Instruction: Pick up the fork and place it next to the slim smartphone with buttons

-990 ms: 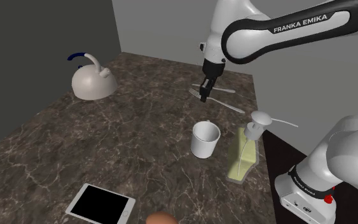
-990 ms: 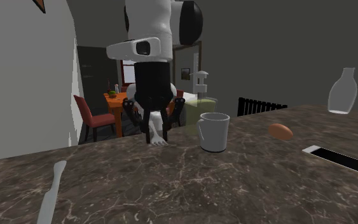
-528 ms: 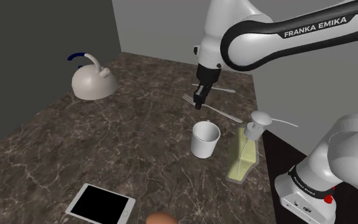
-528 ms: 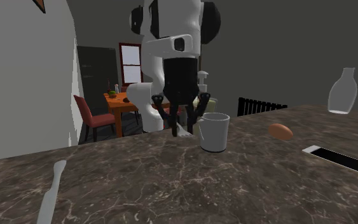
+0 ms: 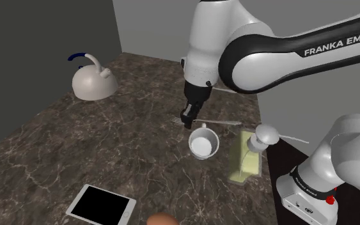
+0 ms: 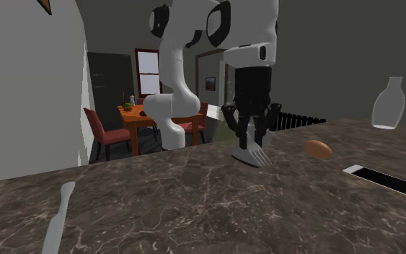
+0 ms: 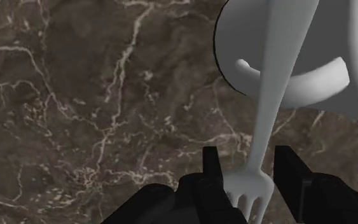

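The pale grey fork (image 5: 220, 121) hangs roughly level above the worktop (image 5: 108, 147), clasped near its tines by the end effector (image 5: 186, 119), handle pointing right. The white-edged, black-screened smartphone (image 5: 101, 204) lies flat at near left, well apart.

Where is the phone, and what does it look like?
Look at the dark marbled counter. On its near edge in the shoulder view, close to the brown egg, lies the phone. Nothing else is a white slab with a black screen.
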### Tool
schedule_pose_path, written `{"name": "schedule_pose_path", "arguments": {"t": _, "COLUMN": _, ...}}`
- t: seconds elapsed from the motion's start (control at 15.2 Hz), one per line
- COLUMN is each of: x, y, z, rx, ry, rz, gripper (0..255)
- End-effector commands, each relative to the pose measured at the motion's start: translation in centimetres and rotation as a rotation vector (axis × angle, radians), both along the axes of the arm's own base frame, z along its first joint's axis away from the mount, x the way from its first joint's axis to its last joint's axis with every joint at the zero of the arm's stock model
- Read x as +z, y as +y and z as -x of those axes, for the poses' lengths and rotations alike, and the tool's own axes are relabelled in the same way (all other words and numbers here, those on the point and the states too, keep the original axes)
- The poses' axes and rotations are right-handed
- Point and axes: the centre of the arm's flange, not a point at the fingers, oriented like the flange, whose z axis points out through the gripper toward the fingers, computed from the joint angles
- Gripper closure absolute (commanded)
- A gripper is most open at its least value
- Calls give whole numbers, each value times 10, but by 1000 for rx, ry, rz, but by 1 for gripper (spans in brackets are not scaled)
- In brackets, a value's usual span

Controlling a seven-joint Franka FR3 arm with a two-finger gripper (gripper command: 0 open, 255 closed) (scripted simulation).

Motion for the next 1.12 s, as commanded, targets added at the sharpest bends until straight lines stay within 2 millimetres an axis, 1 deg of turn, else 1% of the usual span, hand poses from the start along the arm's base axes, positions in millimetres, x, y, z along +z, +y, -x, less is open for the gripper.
{"name": "schedule_pose_path", "arguments": {"t": 0.0, "x": -1, "y": 24, "z": 11, "rx": -1, "ry": 0, "rz": 0, "gripper": 255}}
{"name": "schedule_pose_path", "arguments": {"t": 1.06, "x": 0, "y": 216, "z": 99, "rx": -1, "ry": 0, "rz": 0, "gripper": 255}}
